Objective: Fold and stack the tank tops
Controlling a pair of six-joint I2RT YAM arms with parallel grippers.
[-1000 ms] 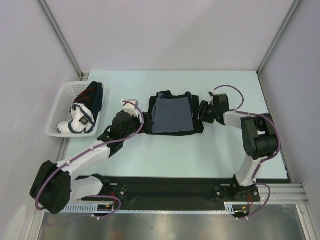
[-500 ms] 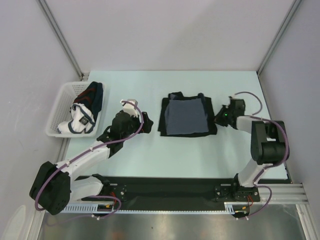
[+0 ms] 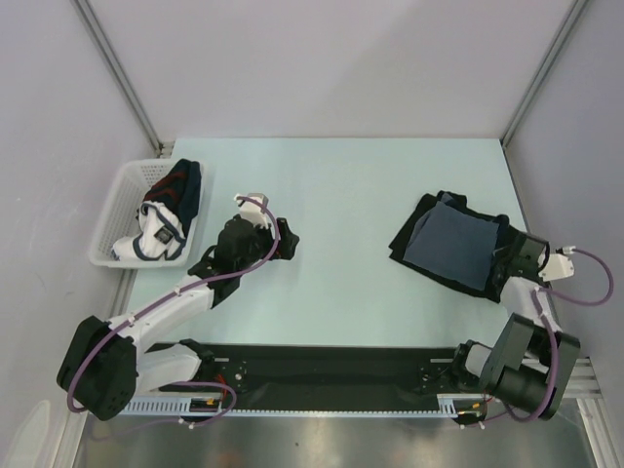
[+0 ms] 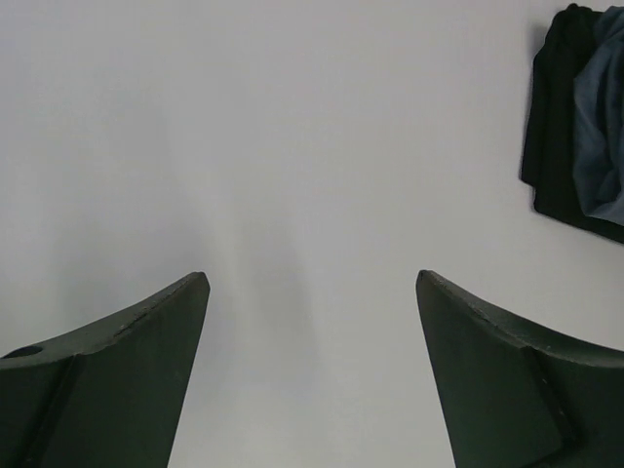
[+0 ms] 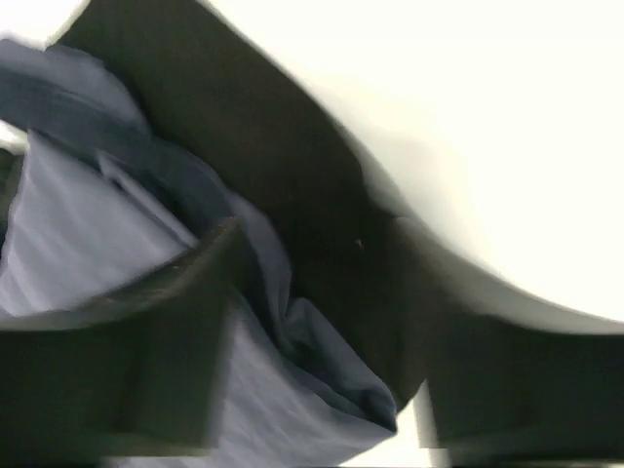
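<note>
A white basket (image 3: pixel 109 226) at the tabletop's (image 3: pixel 341 175) left edge holds heaped navy, white and red clothes (image 3: pixel 168 219). On the right, the folded blue-grey tank top (image 3: pixel 453 249) lies on the black tank top (image 3: pixel 402 239). The left fingers (image 3: pixel 285 246) stand spread. The right fingers (image 3: pixel 499 271) straddle the stack's edge, and they are opening.

Nothing legible to report from my station. The folded tank tops (image 3: pixel 456 252) show no lettering I can read from overhead, and the right wrist view of them is blurred. A white garment (image 3: pixel 136 249) in the basket (image 3: pixel 109 216) carries a dark patch, too small to make out. The left wrist view holds no writing I can read.
</note>
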